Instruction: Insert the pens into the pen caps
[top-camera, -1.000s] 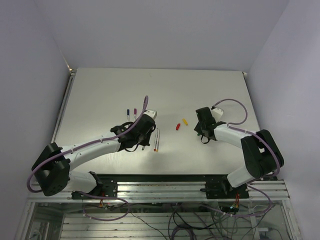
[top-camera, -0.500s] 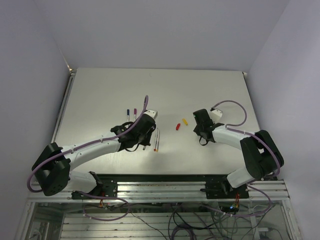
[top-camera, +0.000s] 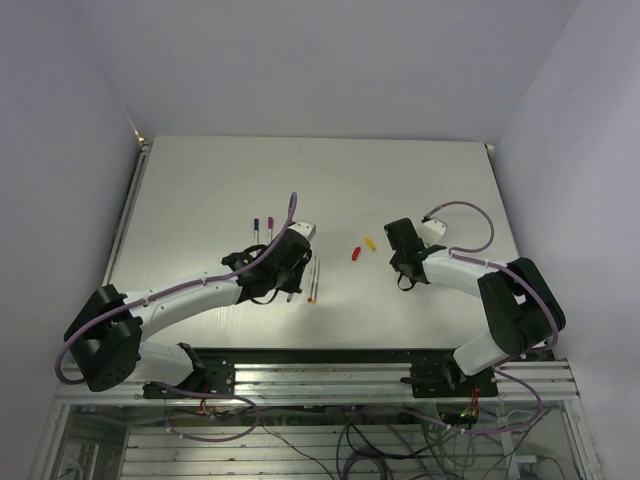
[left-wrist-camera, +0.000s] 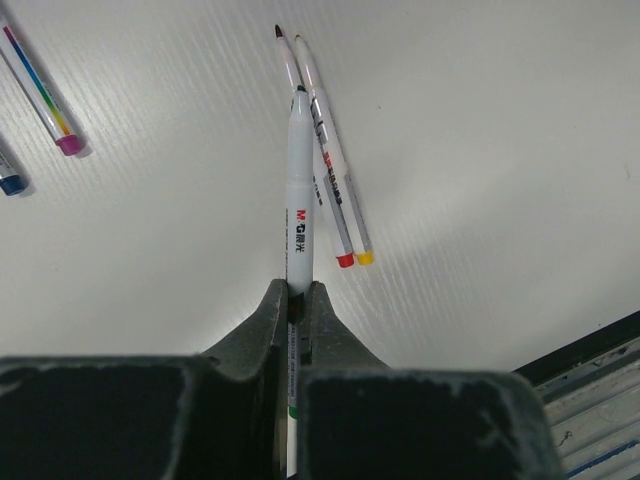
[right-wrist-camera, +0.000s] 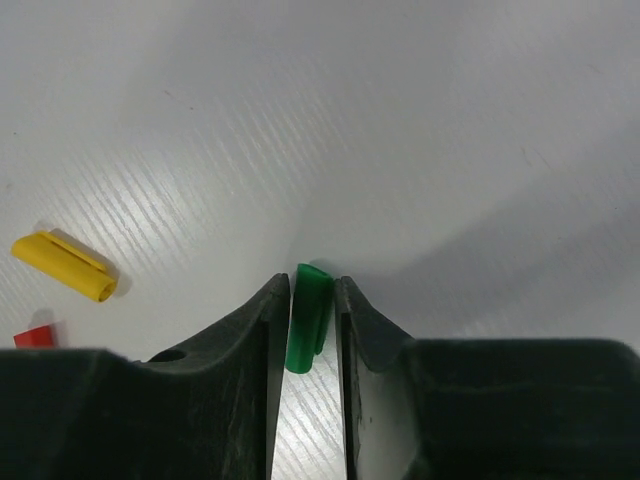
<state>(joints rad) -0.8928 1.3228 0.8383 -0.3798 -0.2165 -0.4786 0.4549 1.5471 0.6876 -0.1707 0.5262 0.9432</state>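
Ribbed white table (right-wrist-camera: 450, 120), stubby green cap (right-wrist-camera: 307, 325) between right pincer (right-wrist-camera: 312, 292)

Green cap (right-wrist-camera: 305, 330) and yellow cap (right-wrist-camera: 65, 266) contrast with white pen (left-wrist-camera: 300, 200).

The left hand (left-wrist-camera: 298, 295) is clamped on a white pen (left-wrist-camera: 300, 190) that points away, dark tip foremost. Just beyond and partly under it, two slim pens lie side by side on the pale desk (left-wrist-camera: 480, 130), touching: a red-ended pen (left-wrist-camera: 335, 225) and a yellow-ended pen (left-wrist-camera: 338, 170). Well apart at upper left lie a purple-ended pen (left-wrist-camera: 40, 95) and, cut off by the edge, a blue-ended pen (left-wrist-camera: 10, 182).
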